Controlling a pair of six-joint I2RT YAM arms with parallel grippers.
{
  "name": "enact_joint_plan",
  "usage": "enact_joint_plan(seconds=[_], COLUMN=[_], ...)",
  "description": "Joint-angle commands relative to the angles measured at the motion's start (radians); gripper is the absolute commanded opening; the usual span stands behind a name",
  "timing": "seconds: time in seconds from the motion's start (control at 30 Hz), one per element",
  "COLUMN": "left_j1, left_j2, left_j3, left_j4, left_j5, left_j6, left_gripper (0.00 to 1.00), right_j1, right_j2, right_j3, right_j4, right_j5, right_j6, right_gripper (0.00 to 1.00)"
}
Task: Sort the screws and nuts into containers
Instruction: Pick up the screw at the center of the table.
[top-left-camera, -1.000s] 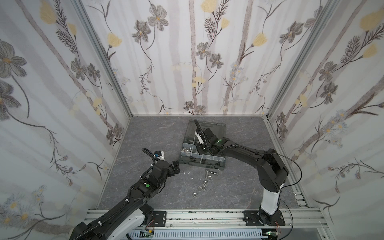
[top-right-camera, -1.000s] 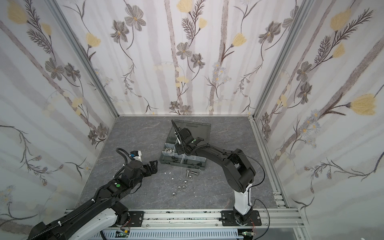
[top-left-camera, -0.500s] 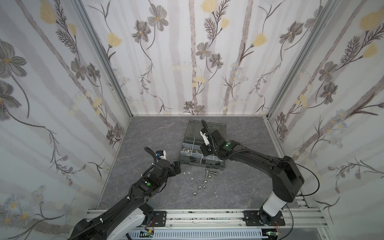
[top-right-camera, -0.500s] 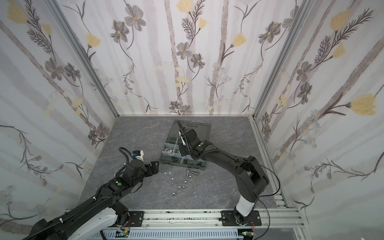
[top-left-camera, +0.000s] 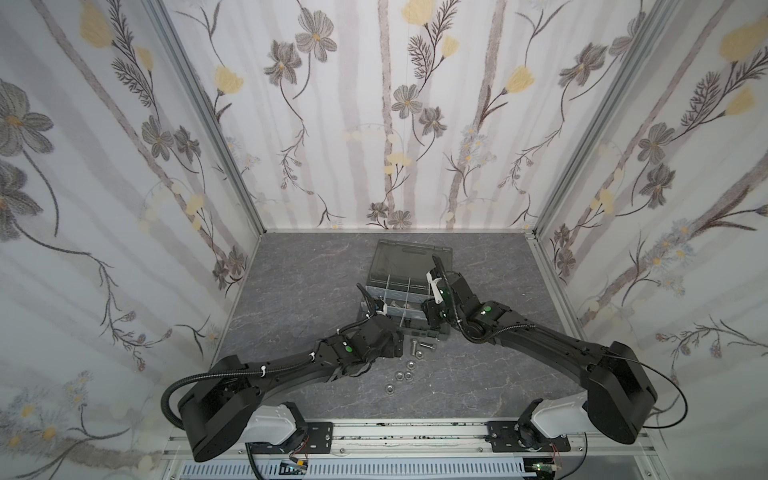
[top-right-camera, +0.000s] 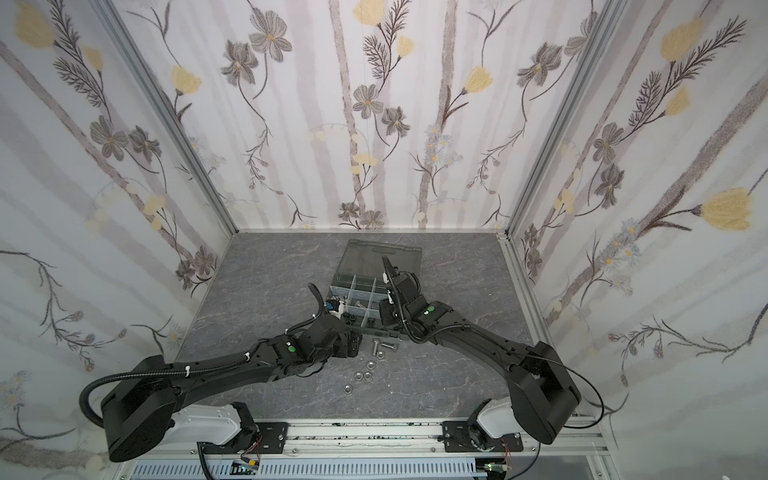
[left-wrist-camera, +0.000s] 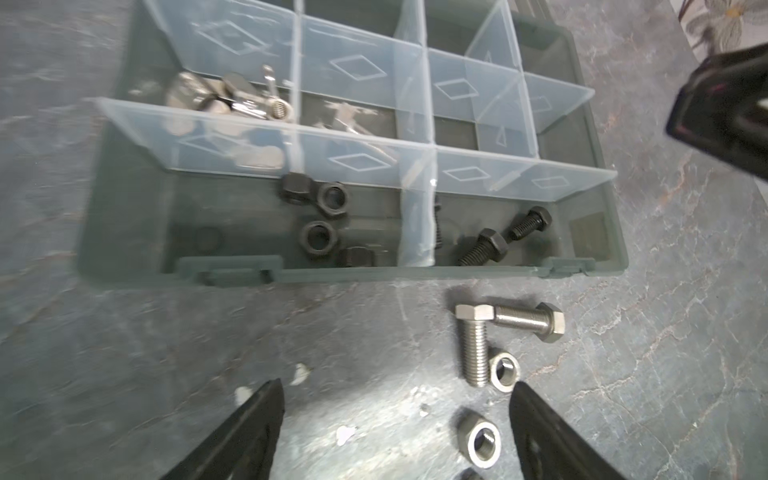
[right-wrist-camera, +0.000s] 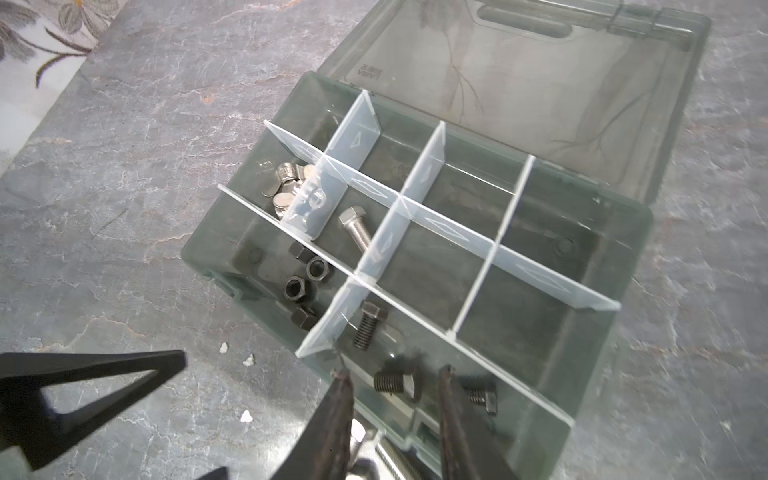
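Observation:
The dark grey case (top-left-camera: 444, 336) (left-wrist-camera: 124, 232) lies with its lid open; pale dividers split it into containers. One front compartment holds black nuts (left-wrist-camera: 320, 220) (right-wrist-camera: 307, 274), its neighbour black screws (left-wrist-camera: 486, 245) (right-wrist-camera: 368, 326). Silver nuts (right-wrist-camera: 291, 187) and a silver screw (right-wrist-camera: 355, 228) lie further back. Two silver screws (left-wrist-camera: 473, 349) (top-left-camera: 414, 344) and several silver nuts (left-wrist-camera: 480, 440) (top-left-camera: 409, 365) lie loose on the table before the case. My left gripper (left-wrist-camera: 399, 399) (top-left-camera: 397, 347) hangs open over the table beside them, holding nothing. My right gripper (right-wrist-camera: 395, 386) (top-left-camera: 431, 324) hovers partly open over the front wall; a black screw (right-wrist-camera: 395, 382) lies below its gap.
The smoky lid (top-left-camera: 409, 259) lies flat behind the case. Tiny white flecks (left-wrist-camera: 345, 434) dot the grey stone-look table (top-left-camera: 299, 291). Papered walls close off three sides, and a metal rail (top-left-camera: 395, 428) runs along the front. The two arms almost meet at the case's front.
My left gripper has swung right, from beside the case's left corner to the loose silver pieces, its jaws slightly narrower. My right gripper has drawn back from over the case's middle to its front edge.

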Motion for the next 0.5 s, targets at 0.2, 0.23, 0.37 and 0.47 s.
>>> enact_joint_plan(seconds=[0.2, 0.23, 0.37, 0.47], left_j1=[-0.073, -0.074, -0.080, -0.085], left_j2=[0.242, 0.255, 0.287, 0.310], left_j3=[0.152, 0.157, 0.174, 0.188], left_j4=[0.004, 0.005, 0.005, 0.005], left_j5=[0.015, 0.018, 0.028, 0.029], left_j6=[-0.032, -0.037, -0.058, -0.057], left_gripper=[0.75, 0.73, 0.66, 0.60], right_j1=[-0.024, -0.025, -0.037, -0.042], right_j2=[-0.171, -0.183, -0.218, -0.224], right_j3=[-0.149, -0.185, -0.214, -0.223], right_j4=[0.072, 0.073, 0.069, 0.069], right_j5=[0.026, 0.027, 0.031, 0.029], right_j6=[0.086, 0.088, 0.092, 0.094], right_gripper=[0.36, 0.37, 0.37, 0.37])
